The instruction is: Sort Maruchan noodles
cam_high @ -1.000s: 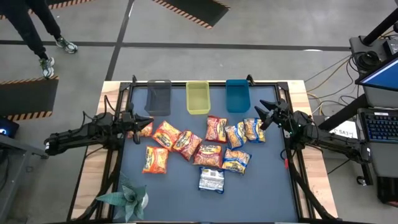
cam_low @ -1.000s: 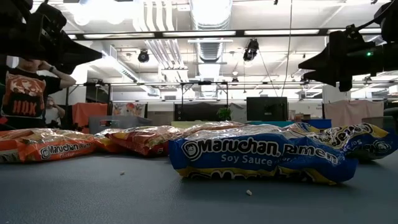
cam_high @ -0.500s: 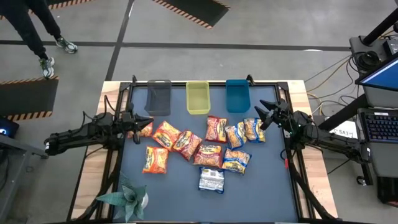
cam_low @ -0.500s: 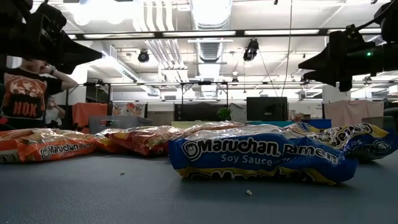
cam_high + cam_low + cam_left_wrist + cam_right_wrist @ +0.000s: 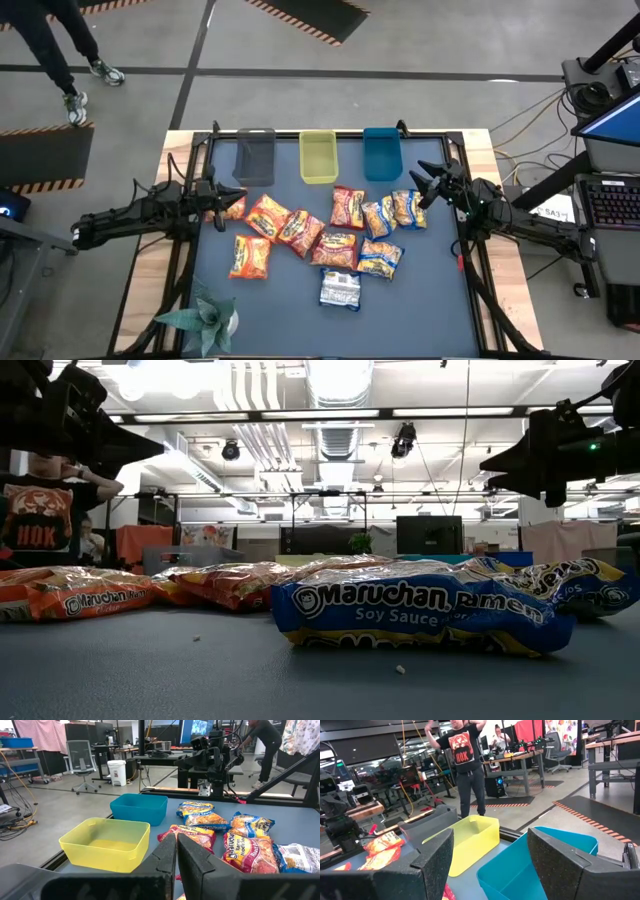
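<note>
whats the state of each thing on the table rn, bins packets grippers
grey bin: upright, looks empty
yellow bin: upright, empty
blue bin: upright, empty
noodle packets: all lying loose on the mat, none in a bin, some overlapping
silvery-white packet: lying flat at the near end of the pile
left gripper: shut, empty, at the pile's left edge
right gripper: open, empty, beside the blue-and-yellow packets

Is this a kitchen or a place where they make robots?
Probably a robot lab or workshop, not a kitchen. The low view shows bare ceiling ducts, the wrist views show workbenches and an office chair, and a laptop sits beside the table.
</note>
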You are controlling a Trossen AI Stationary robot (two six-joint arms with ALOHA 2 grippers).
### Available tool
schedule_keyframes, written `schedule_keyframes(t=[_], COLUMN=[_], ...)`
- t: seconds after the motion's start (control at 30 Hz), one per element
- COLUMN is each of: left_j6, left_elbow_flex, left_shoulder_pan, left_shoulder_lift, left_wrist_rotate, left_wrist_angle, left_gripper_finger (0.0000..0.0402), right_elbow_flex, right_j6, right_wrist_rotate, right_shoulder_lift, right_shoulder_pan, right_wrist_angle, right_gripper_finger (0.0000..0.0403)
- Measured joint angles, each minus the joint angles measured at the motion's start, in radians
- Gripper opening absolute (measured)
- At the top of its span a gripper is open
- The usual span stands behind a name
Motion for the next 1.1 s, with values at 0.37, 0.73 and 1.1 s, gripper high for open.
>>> schedule_keyframes(t=[0.37,0.73,1.1], left_j6=[0.000,-0.114,-0.237], left_elbow_flex=[0.000,0.000,0.000], left_shoulder_pan=[0.000,0.000,0.000], left_shoulder_lift=[0.000,0.000,0.000], left_wrist_rotate=[0.000,0.000,-0.008], left_wrist_angle=[0.000,0.065,0.409], left_gripper_finger=[0.0000,0.0000,0.0000], right_elbow_flex=[0.000,0.000,0.000], right_j6=[0.000,-0.001,-0.001], right_wrist_rotate=[0.000,0.000,0.000], right_shoulder_lift=[0.000,0.000,0.000], right_shoulder_pan=[0.000,0.000,0.000], right_wrist_angle=[0.000,0.000,0.002], right_gripper_finger=[0.0240,0.0240,0.0240])
